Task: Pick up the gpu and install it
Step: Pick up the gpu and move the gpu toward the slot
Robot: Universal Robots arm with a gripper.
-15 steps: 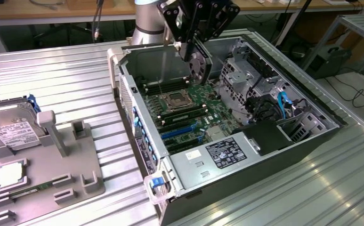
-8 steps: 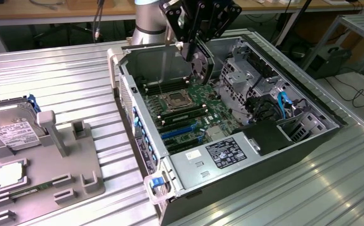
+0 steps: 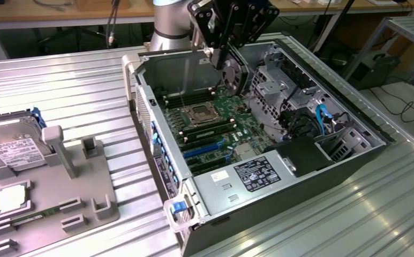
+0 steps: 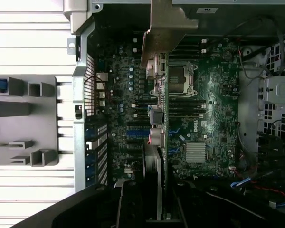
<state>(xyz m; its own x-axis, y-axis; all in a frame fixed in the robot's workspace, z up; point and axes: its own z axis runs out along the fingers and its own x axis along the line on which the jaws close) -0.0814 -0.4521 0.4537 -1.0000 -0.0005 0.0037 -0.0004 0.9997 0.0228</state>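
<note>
My gripper (image 3: 225,40) hangs above the open computer case (image 3: 349,155) and is shut on the gpu (image 3: 234,72). The gpu is a dark card with a round fan, held upright on its edge over the back part of the motherboard (image 3: 217,126). In the wrist view the gpu (image 4: 160,90) shows edge-on, its pale metal bracket (image 4: 165,28) at the far end. It runs across the board above the blue expansion slots (image 4: 137,133). The black fingers (image 4: 135,204) clamp the card's near end.
A grey holder plate (image 3: 57,193) lies on the ribbed metal table at the exterior view's left. It carries a silver hard drive (image 3: 14,150) and a slim green memory stick (image 3: 28,218). Drive cages and blue cables (image 3: 321,120) crowd the case's right side.
</note>
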